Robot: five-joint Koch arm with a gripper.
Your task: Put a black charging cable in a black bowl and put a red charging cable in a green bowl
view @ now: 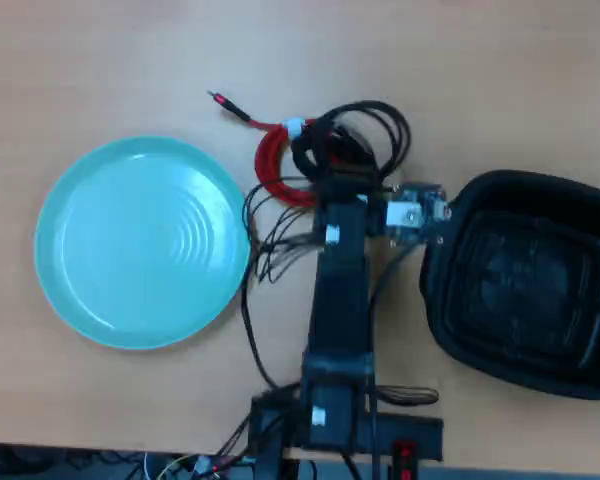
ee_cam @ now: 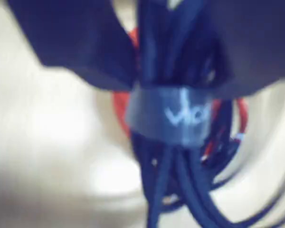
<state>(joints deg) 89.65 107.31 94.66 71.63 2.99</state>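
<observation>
While our gripper sits over the coils between the two dishes, we see in the blurred wrist view its dark jaws closed on the black charging cable just above its grey band. The red charging cable lies touching it on the overhead view's left. Beyond that, bare table reaches the green bowl; the black bowl sits on the opposite side, rim close to the arm.

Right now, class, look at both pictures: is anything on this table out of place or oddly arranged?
Yes. The red charging cable lies on the table and the black charging cable is held in the gripper's jaws, overlapping it, between the green bowl and the black bowl, both bowls empty. The gripper sits over the coils; its jaws are closed.
</observation>
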